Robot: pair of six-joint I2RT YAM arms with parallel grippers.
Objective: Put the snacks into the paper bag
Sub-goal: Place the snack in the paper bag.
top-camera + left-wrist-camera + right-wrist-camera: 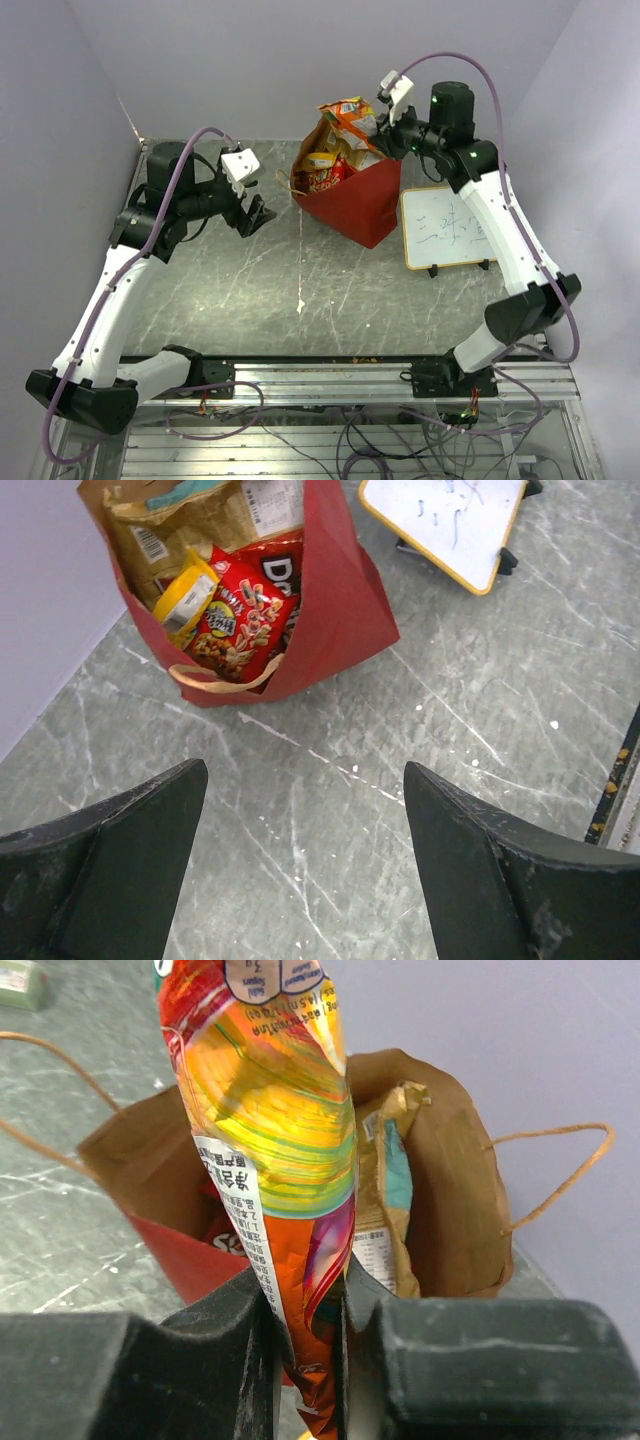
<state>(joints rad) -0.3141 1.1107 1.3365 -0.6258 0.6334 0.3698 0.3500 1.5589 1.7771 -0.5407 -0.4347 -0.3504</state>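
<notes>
A grey marbled table (300,300) sat between pale lilac walls, with a whiteboard (445,228) propped at the right. The red paper bag (365,205) stood at the back with packets (235,620) inside. The left gripper (258,215) hovered beside it, jaws spread and empty. The right gripper (305,1300), over the bag's mouth, pinched the orange-yellow chip bag (270,1140).

Soft, even light, faint shadows; glare streaks the chip bag (275,1130), and close foreground blurs in wrist views.
</notes>
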